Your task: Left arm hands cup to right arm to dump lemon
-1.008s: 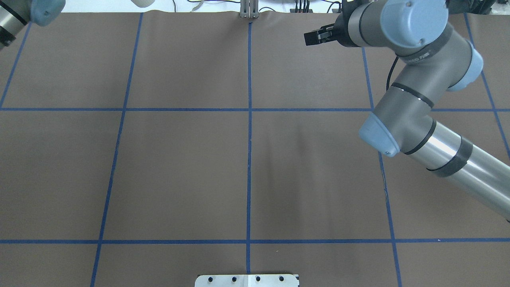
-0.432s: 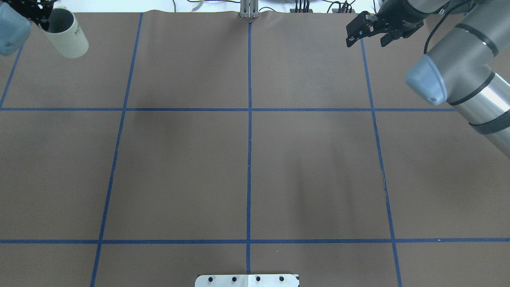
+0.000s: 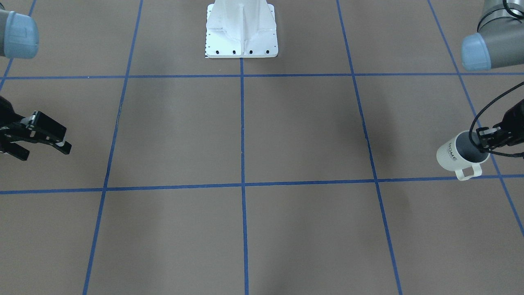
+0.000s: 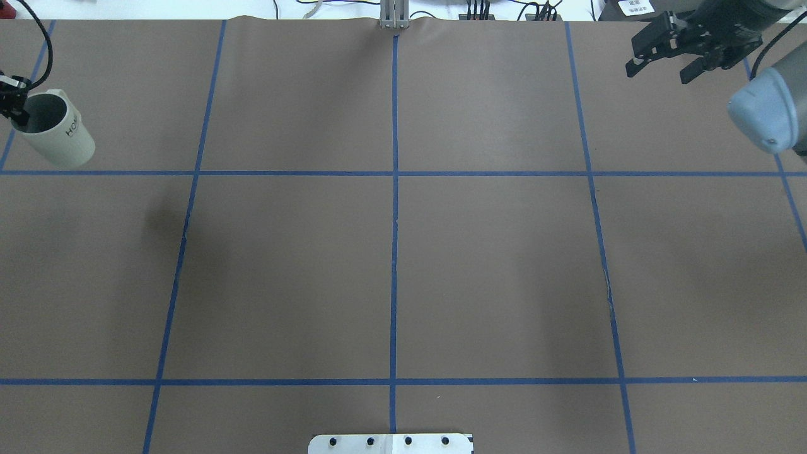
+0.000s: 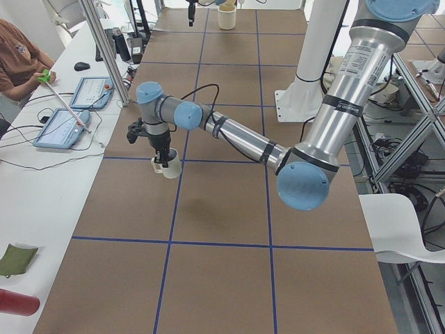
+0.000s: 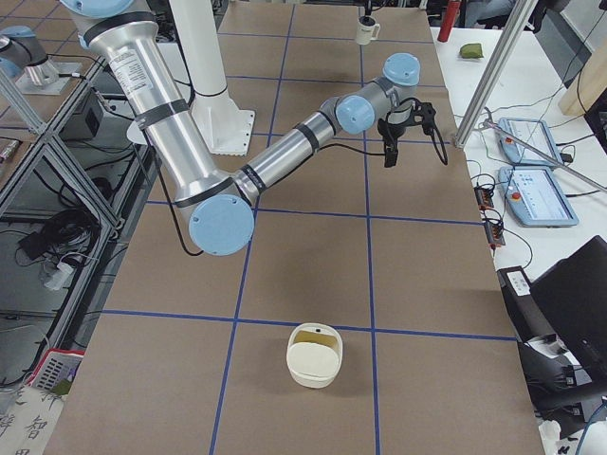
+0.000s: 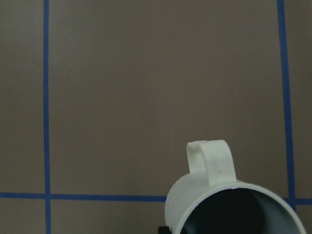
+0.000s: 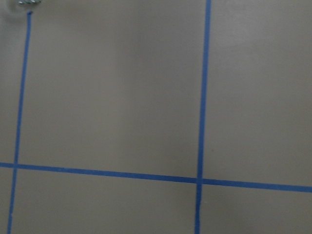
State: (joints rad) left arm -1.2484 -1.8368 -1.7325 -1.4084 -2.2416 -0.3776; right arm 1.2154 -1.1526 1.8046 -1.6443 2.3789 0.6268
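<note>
The cup (image 3: pixel 452 155) hangs from the left claw (image 3: pixel 482 143) at the far left of the table (image 4: pixel 492 265), lifted clear of it. Its shadow (image 4: pixel 165 221) falls on the brown surface apart from it, nearer the robot and a little to the right. The left claw pinches the cup's rim wall, with one finger (image 3: pixel 479 141) reaching into the mouth and the other against the outside. The claw sits on the left side of the rim and the body of the cup lies to its right. The cup is tilted, so its grey inside faces up and partly sideways, and the black "HOME" lettering shows on the white wall. Its squarish handle (image 7: pixel 210 161) points away from the robot.

The inside of the cup looks dark grey. From the left wrist view only part of the mouth shows, cut off by the lower edge. I cannot tell whether the lemon lies within; no view shows it plainly.

The right claw (image 4: pixel 657 72) hovers at the far right of the table, well apart from the cup, with its two fingers spread and nothing between them. The right wrist view shows only the brown table and blue tape lines (image 8: pixel 202 97).

Past the right claw, towards the right end of the table, a cream container (image 6: pixel 313 368) stands upright. Its hollow looks yellowish-olive, but what is in it cannot be made out.
</note>
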